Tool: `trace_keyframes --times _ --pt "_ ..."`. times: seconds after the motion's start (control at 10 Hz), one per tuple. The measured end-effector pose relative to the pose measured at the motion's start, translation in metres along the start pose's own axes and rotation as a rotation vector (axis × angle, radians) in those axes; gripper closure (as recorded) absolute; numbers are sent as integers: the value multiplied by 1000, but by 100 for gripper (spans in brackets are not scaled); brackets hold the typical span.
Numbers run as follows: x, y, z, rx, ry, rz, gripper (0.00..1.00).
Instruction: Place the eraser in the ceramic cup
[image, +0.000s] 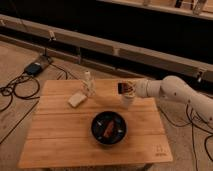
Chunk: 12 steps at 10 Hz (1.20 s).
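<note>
A small off-white ceramic cup (128, 99) stands on the right part of the wooden table (60, 135). My gripper (125, 89) comes in from the right on a white arm and hangs just above the cup, partly hiding its rim. A small dark patch shows at the gripper's tip; I cannot tell what it is. A pale flat block (76, 99), possibly the eraser, lies on the table's left part, well away from the gripper.
A wide black bowl (108, 128) with some items inside sits at the table's middle front. A slim clear bottle (88, 83) stands upright near the back, right of the pale block. Cables and a device lie on the floor at left.
</note>
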Motion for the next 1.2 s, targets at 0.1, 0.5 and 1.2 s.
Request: trace_keyframes --times 0.1,0.5,1.2 --pt "2 -1 2 -3 3 1 100" --pt "9 -5 5 0 3 -31 100" --pt "9 -5 5 0 4 -30 100"
